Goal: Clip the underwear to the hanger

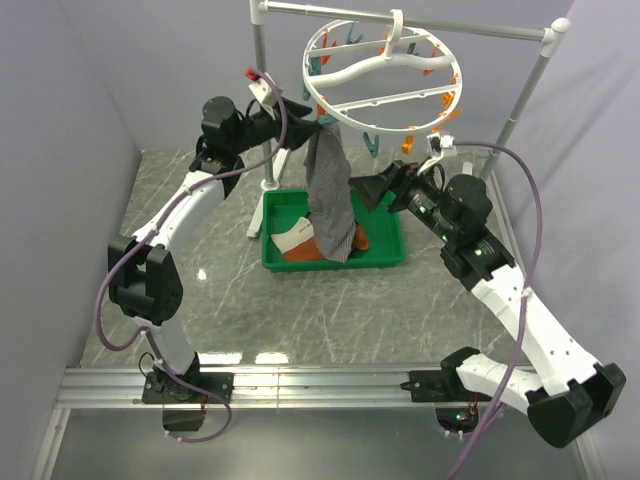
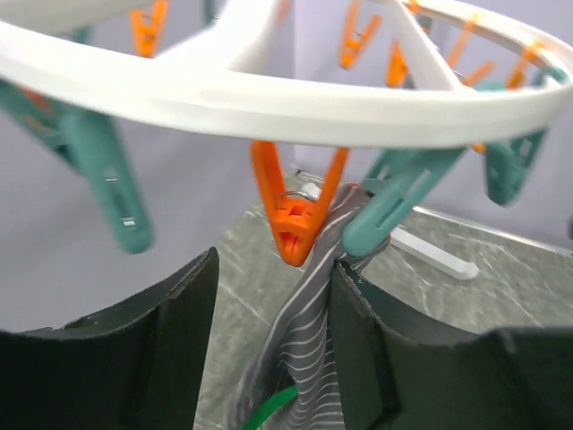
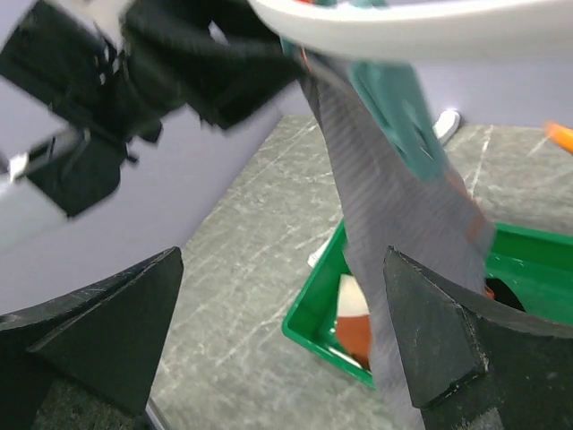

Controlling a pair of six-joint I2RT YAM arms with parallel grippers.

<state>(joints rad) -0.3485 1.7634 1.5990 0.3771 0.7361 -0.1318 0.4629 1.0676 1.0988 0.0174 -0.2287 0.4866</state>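
Note:
The white ring hanger (image 1: 385, 75) hangs by its hook from the rack bar. The grey striped underwear (image 1: 330, 190) dangles from the ring's near-left rim, its lower end above the green bin (image 1: 385, 262). In the left wrist view a teal clothespin (image 2: 394, 202) pinches the top of the underwear (image 2: 313, 358), next to an orange pin (image 2: 295, 215). My left gripper (image 2: 273, 269) is open, and the cloth hangs between its jaws against the right finger (image 2: 376, 340). My right gripper (image 3: 282, 269) is open wide, right of the underwear (image 3: 394, 206), holding nothing.
A white-and-grey tube rack (image 1: 450, 28) spans the back, with posts at left (image 1: 266, 150) and right (image 1: 520, 100). The green bin (image 3: 313, 322) holds an orange-rust garment and a white cloth (image 1: 295, 240). Purple walls close in on the sides and back.

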